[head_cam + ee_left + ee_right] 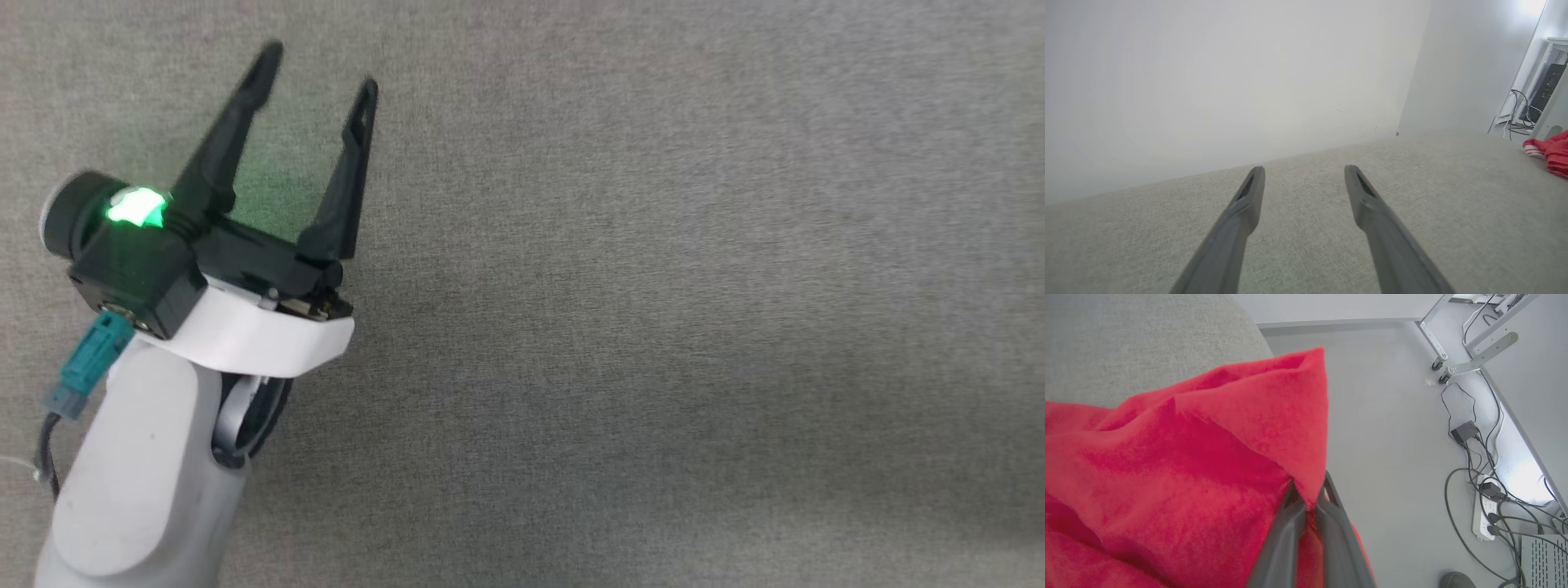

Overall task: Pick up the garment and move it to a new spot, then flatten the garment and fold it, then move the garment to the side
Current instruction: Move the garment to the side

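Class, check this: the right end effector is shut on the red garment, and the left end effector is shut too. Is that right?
Not quite: the left end effector is open wide and holds nothing, as the head view shows. The right end effector is indeed shut on the red garment.

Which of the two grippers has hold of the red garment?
The right gripper: it is clamped shut on the garment. The left gripper stands open over the grey surface.
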Motion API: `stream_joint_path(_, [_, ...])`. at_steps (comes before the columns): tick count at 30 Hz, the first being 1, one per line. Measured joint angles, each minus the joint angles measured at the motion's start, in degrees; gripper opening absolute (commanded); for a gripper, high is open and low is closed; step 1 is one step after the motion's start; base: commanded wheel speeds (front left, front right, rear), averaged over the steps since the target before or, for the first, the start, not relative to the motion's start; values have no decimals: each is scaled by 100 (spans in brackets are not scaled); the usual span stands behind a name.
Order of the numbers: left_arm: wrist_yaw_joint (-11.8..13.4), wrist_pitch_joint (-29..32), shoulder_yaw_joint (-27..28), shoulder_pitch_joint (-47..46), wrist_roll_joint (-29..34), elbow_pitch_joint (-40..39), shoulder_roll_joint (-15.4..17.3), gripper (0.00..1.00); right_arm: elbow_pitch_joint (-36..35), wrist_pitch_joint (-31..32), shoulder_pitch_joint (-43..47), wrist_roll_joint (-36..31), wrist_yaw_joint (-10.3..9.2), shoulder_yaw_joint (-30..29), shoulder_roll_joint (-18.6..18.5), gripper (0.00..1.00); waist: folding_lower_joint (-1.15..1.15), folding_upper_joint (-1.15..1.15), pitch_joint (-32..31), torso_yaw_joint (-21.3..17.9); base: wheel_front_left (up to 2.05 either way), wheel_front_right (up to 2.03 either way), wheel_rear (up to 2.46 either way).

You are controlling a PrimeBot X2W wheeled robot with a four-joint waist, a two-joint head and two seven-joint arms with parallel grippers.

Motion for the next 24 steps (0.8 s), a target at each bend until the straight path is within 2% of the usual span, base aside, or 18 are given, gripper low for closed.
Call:
stream_joint_path(7, [0,0,-47,-335,-5,-140,171,100,814,-420,-889,-1085,0,-211,31,0,1,0,364,126,0,0,0])
stream_joint_path(13, [0,0,-3,-350,-5,-146,215,100,1285,-609,-1292,-1626,-1,-337,412,0,1,0,373,168,0,0,0])
stream_joint_path(14, [0,0,13,-346,-5,-143,213,100,1346,-667,-1321,-1681,-1,-318,417,38,1,0,355,168,0,0,0])
stream_joint_path(15, [0,0,35,-333,-5,-142,198,100,1424,-738,-1333,-1725,-1,-260,397,100,1,0,334,167,0,0,0])
stream_joint_path(19, [0,1,56,-242,-55,-89,154,100,1631,-949,-1329,-1860,-1,-105,364,100,1,0,185,164,0,0,0])
stream_joint_path(24, [0,0,161,42,-97,37,-9,100,1485,-1300,-1201,-1848,0,241,379,100,1,0,-150,175,0,0,0])
